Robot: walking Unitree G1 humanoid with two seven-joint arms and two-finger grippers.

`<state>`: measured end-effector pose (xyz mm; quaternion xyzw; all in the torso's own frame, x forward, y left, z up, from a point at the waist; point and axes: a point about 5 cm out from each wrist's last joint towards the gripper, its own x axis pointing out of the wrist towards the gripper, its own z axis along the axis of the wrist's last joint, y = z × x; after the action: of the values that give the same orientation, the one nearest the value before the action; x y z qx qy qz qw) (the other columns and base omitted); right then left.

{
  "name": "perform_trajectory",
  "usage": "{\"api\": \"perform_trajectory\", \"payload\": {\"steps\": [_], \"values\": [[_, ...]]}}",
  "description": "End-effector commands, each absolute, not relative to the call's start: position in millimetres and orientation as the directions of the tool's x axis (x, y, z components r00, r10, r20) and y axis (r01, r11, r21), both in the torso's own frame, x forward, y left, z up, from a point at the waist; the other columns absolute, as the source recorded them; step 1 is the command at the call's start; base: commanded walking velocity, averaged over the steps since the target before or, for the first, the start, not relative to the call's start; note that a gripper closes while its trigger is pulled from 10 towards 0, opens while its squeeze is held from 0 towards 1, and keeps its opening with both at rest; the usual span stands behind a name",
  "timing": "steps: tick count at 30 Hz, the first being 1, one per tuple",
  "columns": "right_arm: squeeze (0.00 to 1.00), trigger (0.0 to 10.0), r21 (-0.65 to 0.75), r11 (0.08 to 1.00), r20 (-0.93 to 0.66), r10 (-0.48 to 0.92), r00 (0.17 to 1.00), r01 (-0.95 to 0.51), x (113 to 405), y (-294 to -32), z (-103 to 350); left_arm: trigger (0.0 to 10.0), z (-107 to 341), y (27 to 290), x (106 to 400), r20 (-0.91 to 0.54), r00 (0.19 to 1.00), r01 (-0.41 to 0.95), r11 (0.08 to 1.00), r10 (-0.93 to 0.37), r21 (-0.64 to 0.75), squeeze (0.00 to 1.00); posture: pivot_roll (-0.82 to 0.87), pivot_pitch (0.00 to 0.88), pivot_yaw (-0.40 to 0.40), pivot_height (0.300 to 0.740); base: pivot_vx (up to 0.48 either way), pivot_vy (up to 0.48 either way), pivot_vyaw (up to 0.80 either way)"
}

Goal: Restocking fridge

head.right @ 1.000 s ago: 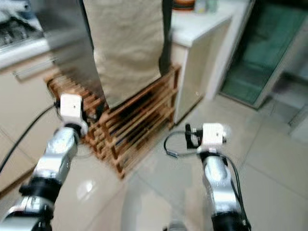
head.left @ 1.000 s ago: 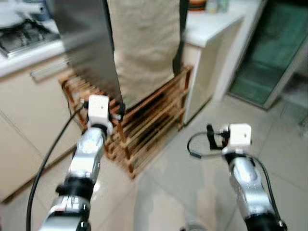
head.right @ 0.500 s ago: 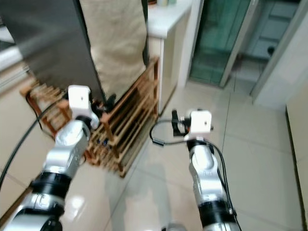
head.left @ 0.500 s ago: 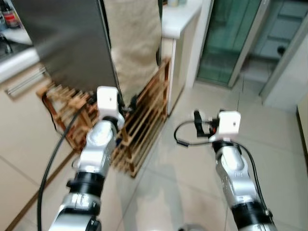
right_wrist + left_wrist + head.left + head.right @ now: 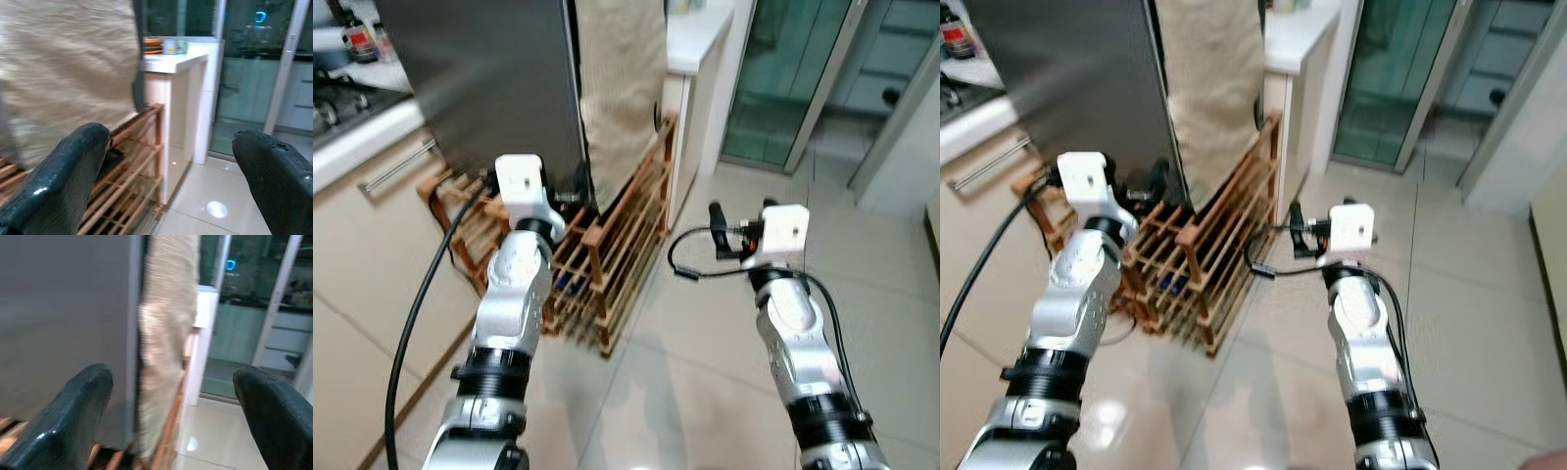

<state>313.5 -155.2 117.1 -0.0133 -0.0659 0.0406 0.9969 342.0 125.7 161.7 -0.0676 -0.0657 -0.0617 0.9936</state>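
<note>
Your left gripper [image 5: 171, 401] and right gripper [image 5: 171, 166] are both spread wide, empty, facing the fridge [image 5: 489, 88] and rack [image 5: 607, 264].

This is a home kitchen. A tall grey fridge [image 5: 489, 78] stands in the middle of it, with a beige cloth [image 5: 622, 88] hanging down its side. Beside the fridge on one side runs a counter with a gas stove [image 5: 337, 103] and cream cabinets [image 5: 362, 255] with a metal handle below. On the other side a white counter [image 5: 1298, 29] carries small dishes. A wooden slatted rack [image 5: 607, 264] sits on the floor at the foot of the fridge. The floor [image 5: 705, 392] is glossy pale tile. Beyond the white counter, away from the fridge, is a green-tinted glass sliding door [image 5: 788, 78].
</note>
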Motion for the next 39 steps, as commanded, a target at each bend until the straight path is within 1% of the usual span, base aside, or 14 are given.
{"api": "perform_trajectory", "payload": {"steps": [1,4,11,14,15,17,18,23,26,28,32,34,37,39], "values": [[0.02,10.0,-0.039,0.996,0.137,0.081,0.987,-0.076,313.8,-154.4,119.9,10.0,167.0,118.5,343.0,0.149,0.977,0.168,0.981,-0.152,-0.101,0.00,-0.24,0.000,0.056,0.740,0.480,0.000,0.00],[0.02,10.0,-0.041,0.996,0.134,0.083,0.988,-0.078,312.7,-154.0,118.5,10.0,166.6,114.2,342.8,0.147,0.973,0.191,0.980,-0.180,-0.062,0.00,-0.24,0.000,0.056,0.740,0.480,0.000,0.00],[0.02,10.0,-0.047,0.996,0.127,0.083,0.988,-0.077,312.2,-155.8,117.3,10.0,165.8,112.8,343.5,0.138,0.975,0.187,0.979,-0.175,-0.077,0.00,-0.24,0.000,0.055,0.740,0.480,0.000,0.00],[0.02,10.0,-0.049,0.996,0.124,0.082,0.989,-0.077,312.2,-156.7,116.8,10.0,168.9,115.9,344.4,0.148,0.978,0.160,0.983,-0.145,-0.093,0.00,-0.24,0.000,0.055,0.740,0.480,0.000,0.00],[0.02,10.0,-0.049,0.996,0.122,0.083,0.989,-0.078,312.2,-156.8,116.5,10.0,175.0,124.1,345.3,0.174,0.983,0.071,0.995,-0.059,-0.063,0.00,-0.24,0.000,0.055,0.740,0.480,0.000,0.00],[0.02,10.0,-0.050,0.995,0.118,0.087,0.989,-0.081,311.5,-156.9,115.7,10.0,197.3,128.6,348.7,0.242,0.970,0.008,0.997,0.012,-0.080,0.00,-0.24,0.000,0.053,0.740,0.000,0.000,0.00],[0.02,10.0,-0.050,0.995,0.118,0.087,0.989,-0.081,311.5,-156.9,115.7,10.0,197.3,128.6,348.7,0.242,0.970,0.008,0.997,0.012,-0.080,0.00,-0.24,0.000,0.053,0.740,0.000,0.000,0.00],[0.03,10.0,-0.049,0.995,0.111,0.090,0.990,-0.085,310.4,-155.8,113.8,10.0,221.1,121.5,351.5,0.301,0.953,0.065,0.991,-0.027,-0.118,0.00,-0.24,0.000,0.056,0.740,0.000,0.000,0.00],[0.02,10.0,-0.049,0.995,0.109,0.092,0.990,-0.087,310.1,-155.2,113.5,10.0,225.8,118.1,353.2,0.311,0.949,0.091,0.990,-0.053,-0.109,0.00,-0.25,0.000,0.059,0.740,0.000,0.000,0.00],[0.02,10.0,-0.048,0.995,0.106,0.092,0.990,-0.087,310.0,-154.9,112.6,10.0,224.9,112.9,355.0,0.299,0.950,0.126,0.986,-0.089,-0.108,0.00,-0.25,0.000,0.059,0.740,0.000,0.000,0.00],[0.02,10.0,-0.047,0.995,0.102,0.093,0.990,-0.088,309.7,-154.6,111.6,10.0,222.9,107.0,356.2,0.285,0.952,0.152,0.982,-0.115,-0.111,0.00,-0.25,0.000,0.060,0.740,0.000,0.000,0.00],[0.02,10.0,-0.046,0.995,0.097,0.093,0.991,-0.089,309.1,-154.8,110.3,10.0,224.0,93.7,356.1,0.278,0.944,0.220,0.968,-0.179,-0.122,0.00,-0.25,0.000,0.061,0.740,0.000,0.000,0.00],[0.03,10.0,-0.047,0.995,0.095,0.093,0.991,-0.089,308.8,-154.9,110.1,10.0,225.1,88.6,355.7,0.277,0.939,0.247,0.961,-0.206,-0.122,0.00,-0.25,0.000,0.064,0.740,0.000,0.000,0.00],[0.02,10.0,-0.047,0.995,0.094,0.091,0.991,-0.087,308.6,-155.6,109.9,10.0,222.0,80.7,355.7,0.252,0.935,0.281,0.954,-0.249,-0.100,0.00,-0.25,0.000,0.064,0.740,0.000,0.000,0.00]]}}
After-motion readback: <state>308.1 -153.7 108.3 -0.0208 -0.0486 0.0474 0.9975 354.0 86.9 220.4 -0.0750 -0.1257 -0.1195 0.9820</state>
